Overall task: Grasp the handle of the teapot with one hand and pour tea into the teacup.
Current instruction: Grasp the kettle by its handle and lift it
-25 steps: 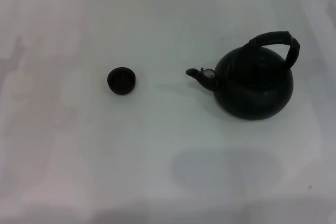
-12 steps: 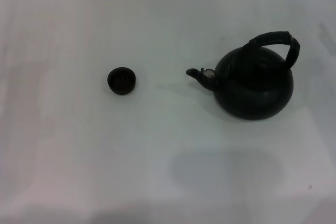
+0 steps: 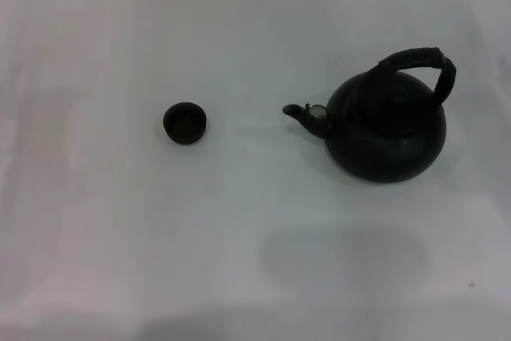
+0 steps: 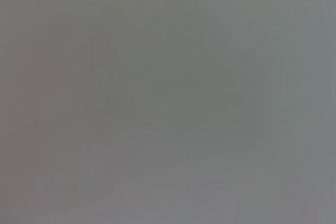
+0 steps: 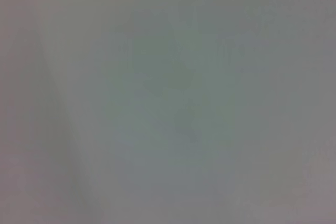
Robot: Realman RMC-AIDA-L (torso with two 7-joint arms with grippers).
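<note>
**Teapot and teacup stood apart on a white table; neither gripper in sight**

The table [image 3: 120,261] filled the head view, its far edge showing as a thin darker line along the top. On its right half stood the teapot [image 3: 389,129], upright, squat and matte black, nearer the right edge than the middle. Wide bare surface lay between it and the near edge, and a narrower strip separated it from the right edge. Its handle [image 3: 421,65] arched over the top toward the far right, untouched, with free space above and around it. The short spout [image 3: 306,113], pale metal at its base, pointed left toward the teacup.

The teacup [image 3: 185,123] sat left of the table's middle, well apart from the spout, upright and open, with bare table on every side. A soft shadow [image 3: 343,257] lay on the surface nearer the near edge, below the teapot.

Only the head view showed these things. The left and right wrist views each gave a flat grey field with nothing recognisable in it, neither teapot, teacup nor fingers.

No arm or gripper appeared in any view, so arm pose and whether the fingers were spread or pressed together could not be told.
</note>
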